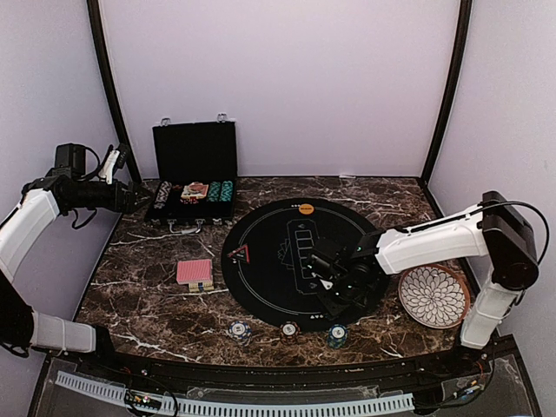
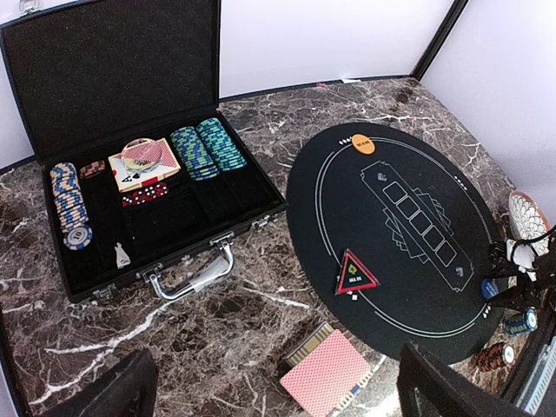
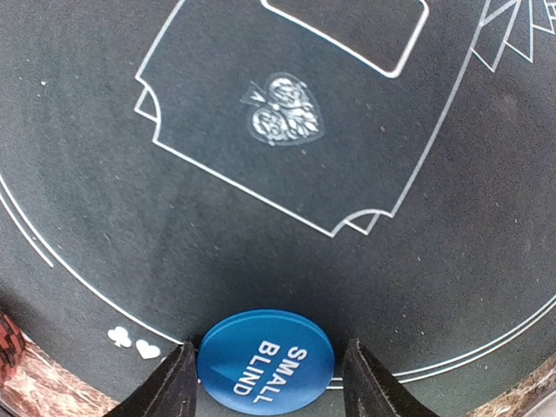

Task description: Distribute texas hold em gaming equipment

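Though untouched, blue disc [image 3: 265,360] between right tool's [image 3: 268,382] fingers

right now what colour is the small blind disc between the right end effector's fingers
The round small blind marker disc is blue with white lettering, clearest in the right wrist view.

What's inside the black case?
The open black case holds a blue-and-white chip row, two green chip rows, a card deck and red dice. Whatever lies beneath them is covered.
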